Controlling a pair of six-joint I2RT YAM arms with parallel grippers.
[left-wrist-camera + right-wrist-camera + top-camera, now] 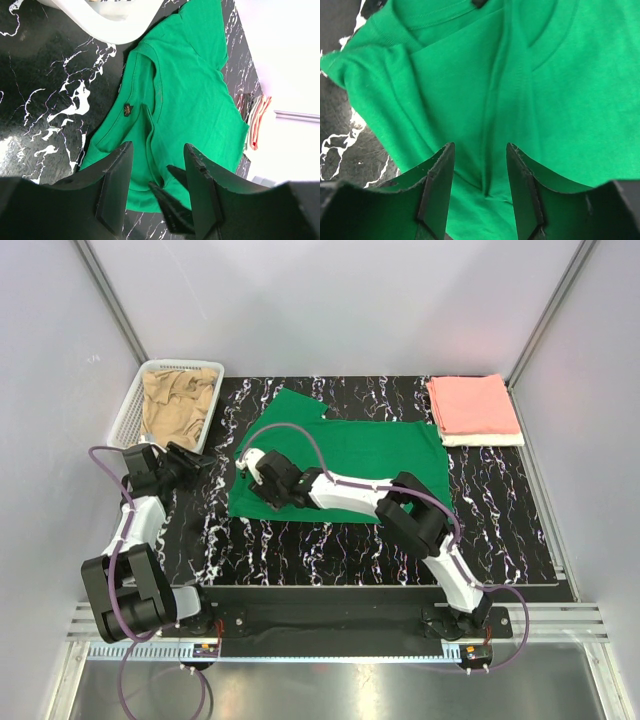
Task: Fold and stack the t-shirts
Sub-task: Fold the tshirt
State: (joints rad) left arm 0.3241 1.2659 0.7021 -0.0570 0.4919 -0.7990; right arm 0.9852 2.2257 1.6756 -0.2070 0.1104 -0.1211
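1. Green t-shirt point(370, 455) lies spread flat mid-table on the black marble table point(350, 550), with its collar end toward the left arm's side.
2. Right gripper point(248, 465) is reached across the shirt to its left edge. In the wrist view its fingers point(437, 190) are spread apart and low over the cloth. A raised crease of green fabric runs up between them, but it is not pinched.
3. Left gripper point(207, 462) sits just off the shirt's left edge, over bare table and pointing toward the shirt. Its fingers point(122, 185) are spread and hold nothing. In that wrist view, dark fingertips of the other arm show low in the gap between them.
4. Tan t-shirt point(178, 400) is crumpled inside the white mesh basket point(125, 415) at the far left corner.
5. Salmon pink t-shirt point(472, 405) is folded at the far right. It rests on a folded white t-shirt point(485, 440), whose near edge shows beneath it.
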